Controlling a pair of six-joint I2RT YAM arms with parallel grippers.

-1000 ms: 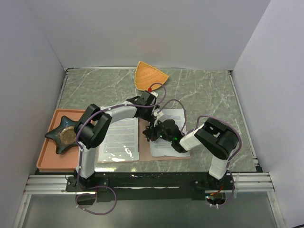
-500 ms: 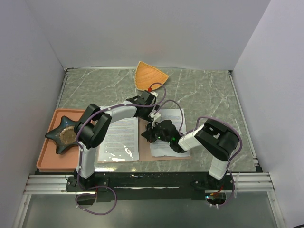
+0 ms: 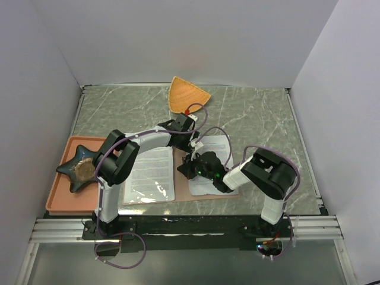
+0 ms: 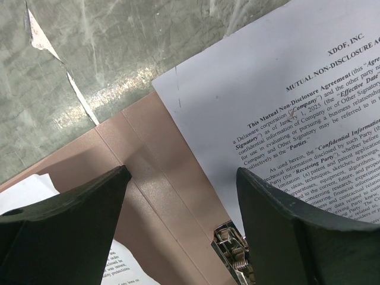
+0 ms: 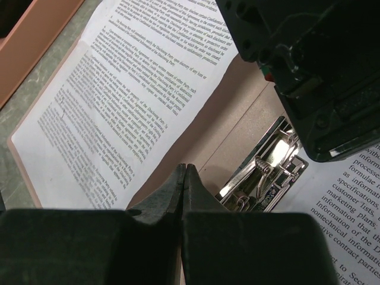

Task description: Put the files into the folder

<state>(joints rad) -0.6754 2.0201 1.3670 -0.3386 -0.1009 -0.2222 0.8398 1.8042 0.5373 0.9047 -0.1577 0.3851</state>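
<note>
The folder (image 3: 181,185) lies open and flat on the table, reddish-brown, with its metal clip (image 5: 267,172) by the spine. One of the files (image 3: 151,172) rests on its left half and another (image 3: 218,155) on its right half. My left gripper (image 4: 181,175) hangs open above the spine's far end, with the clip (image 4: 234,255) and bare card between its fingers. My right gripper (image 5: 185,169) is shut with nothing in it, its tips low over the spine just left of the clip. In the top view the left gripper (image 3: 191,142) and the right gripper (image 3: 187,168) are close together.
A salmon-orange tray (image 3: 59,199) at the left holds a dark star-shaped dish (image 3: 80,168). An orange fan-shaped dish (image 3: 186,95) sits at the back. White walls enclose the marbled table (image 3: 261,119) on three sides.
The right arm has shifted slightly toward the left along the folder's spine. The left arm and the sheets look the same.
</note>
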